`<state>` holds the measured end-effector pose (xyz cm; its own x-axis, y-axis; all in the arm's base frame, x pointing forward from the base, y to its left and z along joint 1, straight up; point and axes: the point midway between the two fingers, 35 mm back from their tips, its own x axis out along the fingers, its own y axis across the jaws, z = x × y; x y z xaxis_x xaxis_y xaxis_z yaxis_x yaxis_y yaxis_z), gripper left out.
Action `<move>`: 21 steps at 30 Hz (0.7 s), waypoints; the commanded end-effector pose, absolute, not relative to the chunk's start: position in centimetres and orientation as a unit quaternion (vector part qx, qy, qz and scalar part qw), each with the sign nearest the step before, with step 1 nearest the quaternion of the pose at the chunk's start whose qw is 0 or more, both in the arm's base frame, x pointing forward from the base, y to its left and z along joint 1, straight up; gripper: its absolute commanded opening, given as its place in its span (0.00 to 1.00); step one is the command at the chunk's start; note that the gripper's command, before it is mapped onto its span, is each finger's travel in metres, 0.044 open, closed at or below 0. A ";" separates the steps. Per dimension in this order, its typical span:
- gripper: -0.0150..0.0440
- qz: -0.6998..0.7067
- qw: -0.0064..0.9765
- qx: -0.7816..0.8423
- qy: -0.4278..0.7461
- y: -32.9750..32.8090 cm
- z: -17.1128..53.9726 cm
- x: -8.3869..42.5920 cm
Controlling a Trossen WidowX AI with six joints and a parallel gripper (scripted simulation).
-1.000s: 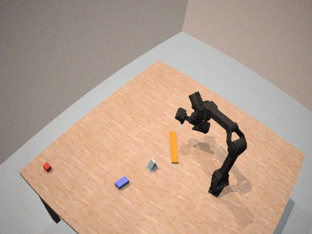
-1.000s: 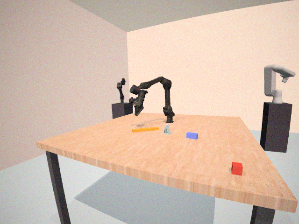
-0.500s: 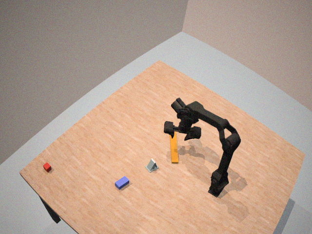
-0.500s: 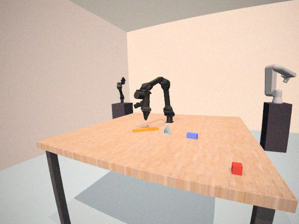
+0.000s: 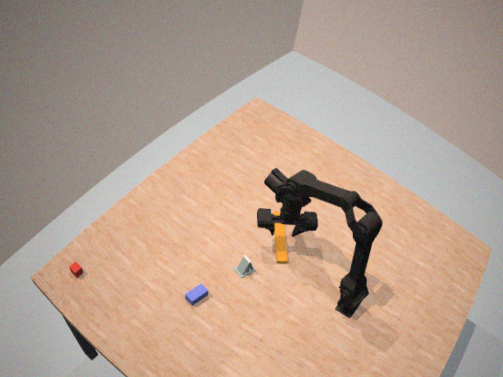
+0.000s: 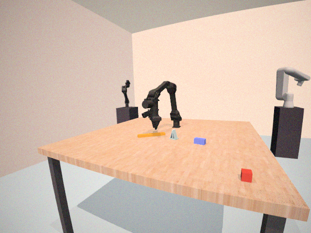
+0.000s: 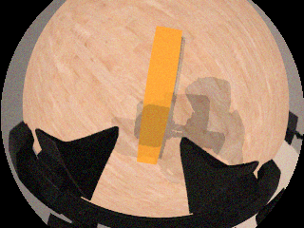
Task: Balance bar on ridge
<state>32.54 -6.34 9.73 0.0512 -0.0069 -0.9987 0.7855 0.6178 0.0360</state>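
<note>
My gripper (image 5: 288,225) hangs pointed down over the far end of the orange bar (image 5: 280,242), its fingers spread apart on either side with nothing gripped between them. The bar lies flat on the wooden table (image 5: 162,195), clear of my fingertips as seen from the exterior view. The pale ridge (image 5: 244,266) stands at about eight o'clock from the bar's near end, close but apart. A blue block (image 5: 196,294) and a red cube (image 5: 75,269) sit farther out at eight o'clock.
</note>
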 end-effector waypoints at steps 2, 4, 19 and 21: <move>0.79 -0.304 0.649 0.310 0.625 -6.3 7.6 32.3; 0.79 -0.304 0.649 0.310 0.625 -6.3 7.6 32.3; 0.79 -0.304 0.649 0.310 0.625 -6.3 5.6 32.4; 0.79 -0.304 0.649 0.310 0.625 -6.3 5.3 32.4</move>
